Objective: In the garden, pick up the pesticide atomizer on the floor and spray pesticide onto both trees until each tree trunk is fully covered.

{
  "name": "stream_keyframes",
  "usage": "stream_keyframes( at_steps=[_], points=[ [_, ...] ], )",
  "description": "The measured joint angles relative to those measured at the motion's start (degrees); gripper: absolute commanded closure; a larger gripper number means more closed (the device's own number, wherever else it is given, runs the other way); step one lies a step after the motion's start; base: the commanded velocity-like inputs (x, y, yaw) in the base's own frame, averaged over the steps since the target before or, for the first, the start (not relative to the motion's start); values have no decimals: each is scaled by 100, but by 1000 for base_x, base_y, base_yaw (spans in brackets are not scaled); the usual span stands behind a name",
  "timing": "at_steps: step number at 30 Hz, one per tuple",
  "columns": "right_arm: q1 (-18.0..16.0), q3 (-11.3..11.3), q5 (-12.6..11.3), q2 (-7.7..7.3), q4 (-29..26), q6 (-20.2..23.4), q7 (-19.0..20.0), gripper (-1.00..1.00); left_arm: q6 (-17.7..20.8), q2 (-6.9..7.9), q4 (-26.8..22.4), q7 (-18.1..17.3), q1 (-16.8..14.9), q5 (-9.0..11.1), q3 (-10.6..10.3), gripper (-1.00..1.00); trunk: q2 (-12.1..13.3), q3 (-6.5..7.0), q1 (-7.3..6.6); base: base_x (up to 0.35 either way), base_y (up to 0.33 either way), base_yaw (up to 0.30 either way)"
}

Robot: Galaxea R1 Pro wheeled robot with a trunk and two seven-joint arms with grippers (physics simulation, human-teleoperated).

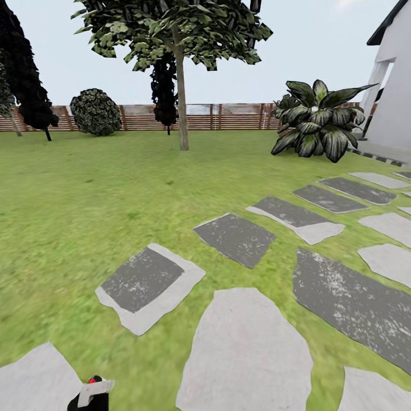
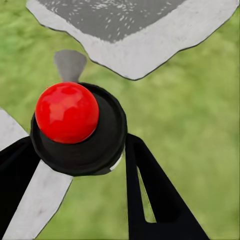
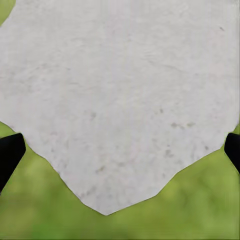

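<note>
Green lawn with grey stepping stones ran to a wooden fence. One tree stood ahead, its pale trunk bare. Left gripper clenched the atomizer (red-capped); right gripper hung spread over a stone.

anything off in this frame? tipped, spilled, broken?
Nothing stands out. The left gripper grips the atomizer, red knob up, no spill visible. Right gripper is open over a stepping stone. The tree stands upright on the lawn.
</note>
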Motion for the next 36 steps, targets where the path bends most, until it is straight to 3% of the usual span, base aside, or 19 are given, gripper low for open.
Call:
stream_keyframes(
  at_steps=[36],
  points=[
    [0, 0, 1, 0, 0, 0, 0, -100, 8, -9, 5, -1, 0, -9, -9, 100, 0, 0, 0, 339, 0, 0]
  ],
)
